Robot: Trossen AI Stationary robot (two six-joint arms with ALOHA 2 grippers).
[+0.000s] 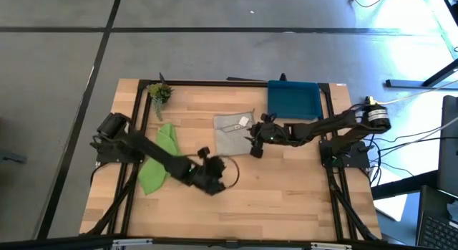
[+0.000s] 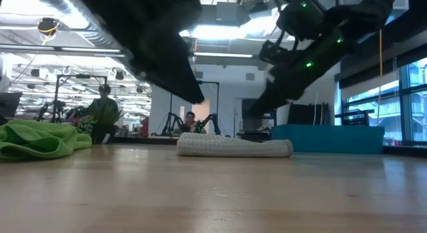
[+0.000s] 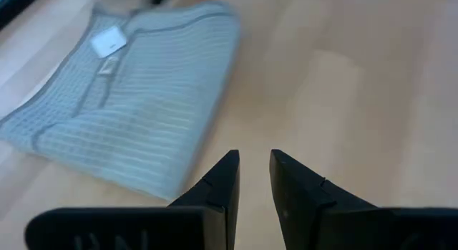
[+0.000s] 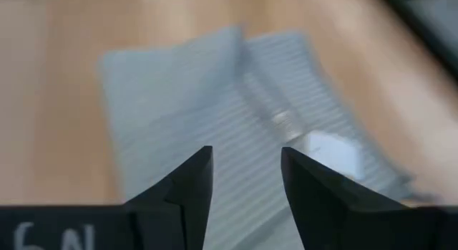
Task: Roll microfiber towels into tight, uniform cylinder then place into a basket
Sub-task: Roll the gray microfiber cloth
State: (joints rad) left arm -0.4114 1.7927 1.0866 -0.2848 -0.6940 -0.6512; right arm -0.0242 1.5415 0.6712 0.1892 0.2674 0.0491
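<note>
The light grey towel [image 1: 232, 133] lies folded flat on the table's middle, its white tag [image 3: 109, 42] facing up. The lime green towel [image 1: 159, 160] lies crumpled at the left. The dark-blue basket [image 1: 293, 99] stands at the far right. My right gripper [image 4: 247, 151] hangs open above the grey towel's right edge [image 1: 253, 148], clear of it. My left gripper [image 3: 254, 155] hovers over bare wood just near of the grey towel [image 1: 215, 177]; its fingers stand a narrow gap apart with nothing between them.
A small potted plant [image 1: 160, 92] stands at the far left corner, behind the green towel. Bare wood stretches across the near half of the table [image 1: 286, 200]. In the low view a person [image 2: 190, 121] shows far off in the room behind.
</note>
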